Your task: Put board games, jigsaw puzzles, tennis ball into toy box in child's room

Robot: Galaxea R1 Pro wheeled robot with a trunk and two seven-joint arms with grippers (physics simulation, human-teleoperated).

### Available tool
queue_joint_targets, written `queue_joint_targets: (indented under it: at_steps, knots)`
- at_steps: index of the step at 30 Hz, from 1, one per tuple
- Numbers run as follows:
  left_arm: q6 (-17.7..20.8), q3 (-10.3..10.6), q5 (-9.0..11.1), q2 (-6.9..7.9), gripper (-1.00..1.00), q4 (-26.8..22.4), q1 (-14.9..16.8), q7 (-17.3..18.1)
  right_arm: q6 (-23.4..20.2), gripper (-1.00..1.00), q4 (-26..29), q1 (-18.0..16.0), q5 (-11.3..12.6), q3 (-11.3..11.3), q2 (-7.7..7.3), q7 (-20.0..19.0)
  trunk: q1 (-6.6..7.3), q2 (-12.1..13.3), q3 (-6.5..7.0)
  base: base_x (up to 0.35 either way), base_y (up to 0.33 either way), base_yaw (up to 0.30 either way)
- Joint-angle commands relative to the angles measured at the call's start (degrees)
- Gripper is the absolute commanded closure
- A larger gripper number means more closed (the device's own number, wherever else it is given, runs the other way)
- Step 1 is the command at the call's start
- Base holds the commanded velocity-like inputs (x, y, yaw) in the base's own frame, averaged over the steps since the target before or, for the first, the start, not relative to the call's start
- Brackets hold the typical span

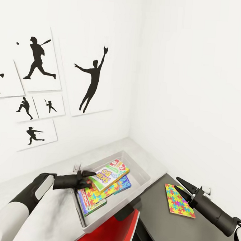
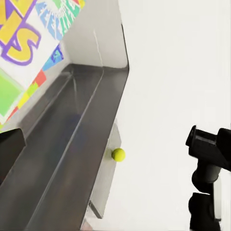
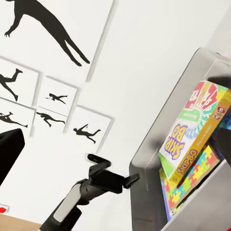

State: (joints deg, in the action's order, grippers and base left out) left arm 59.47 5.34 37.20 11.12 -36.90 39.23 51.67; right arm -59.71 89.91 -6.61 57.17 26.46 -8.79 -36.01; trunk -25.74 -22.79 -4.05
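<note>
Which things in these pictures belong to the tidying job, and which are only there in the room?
Part of the job:
toy box
Skip-Bo game in the box
jigsaw puzzle in the box
second jigsaw puzzle on the dark cabinet, outside the box
tennis ball beside the box
table

Only there:
baseball silhouette pictures
dark cabinet
red object under the box

The desk corner is viewed from above by the head camera, wall posters at upper left. The toy box interior is seen at close range from the left wrist. The toy box is shared across all three views.
</note>
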Motion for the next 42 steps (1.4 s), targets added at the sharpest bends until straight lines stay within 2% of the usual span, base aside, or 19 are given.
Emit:
queue_joint_targets:
  at_steps: [1, 3, 7, 12, 15, 19, 30, 42]
  knots:
    - [0.21, 0.21, 0.03, 0.60, -1.00, 0.00, 0.06, 1.84, -0.29, -1.00, 0.00, -0.07, -0.30, 0.08, 0.01, -0.36, -0.04, -0.13, -0.13, 0.000, 0.000, 0.000]
    - [0.26, 0.31, 0.05, 1.56, -1.00, -0.13, 0.05, 5.29, -0.29, -1.00, 0.00, -0.07, -0.30, 0.08, 0.01, -0.37, -0.04, -0.13, -0.13, 0.000, 0.000, 0.000]
    - [0.23, 0.56, -0.07, 2.40, -1.00, -0.25, 0.05, 11.50, -0.29, -1.00, 0.00, -0.07, -0.30, 0.08, 0.00, -0.38, -0.04, -0.13, -0.13, 0.000, 0.000, 0.000]
    - [0.08, 0.49, -0.11, 3.41, -1.00, -0.75, 0.05, 14.06, -0.29, -1.00, 0.00, -0.07, -0.30, 0.08, 0.00, -0.42, -0.04, -0.13, -0.13, 0.000, 0.000, 0.000]
    - [0.04, 0.52, -0.04, 4.30, -1.00, -3.77, 0.02, 15.30, -0.29, -1.00, 0.00, -0.07, -0.30, 0.08, 0.00, -0.45, -0.04, -0.13, -0.13, 0.000, 0.000, 0.000]
    - [-0.02, 0.57, -0.13, 4.65, -1.00, -8.02, -0.28, 18.63, -0.29, -1.00, 0.00, -0.07, -0.30, 0.09, 0.07, -0.46, -0.04, -0.13, -0.13, -0.088, 0.013, 0.000]
    - [-0.40, 0.58, -0.18, 5.00, -1.00, -12.42, -0.65, 19.60, -0.29, -1.00, 0.00, -0.07, -0.30, 0.10, 0.09, -0.54, -0.04, -0.13, 0.43, -0.272, 0.083, -0.096]
    - [-1.52, 0.43, -0.56, 4.98, -1.00, -14.01, -0.74, 19.57, -0.29, -1.00, -0.01, -0.07, -0.27, 0.17, 0.09, -0.55, -0.04, -0.13, 1.38, -0.034, 0.006, -0.168]
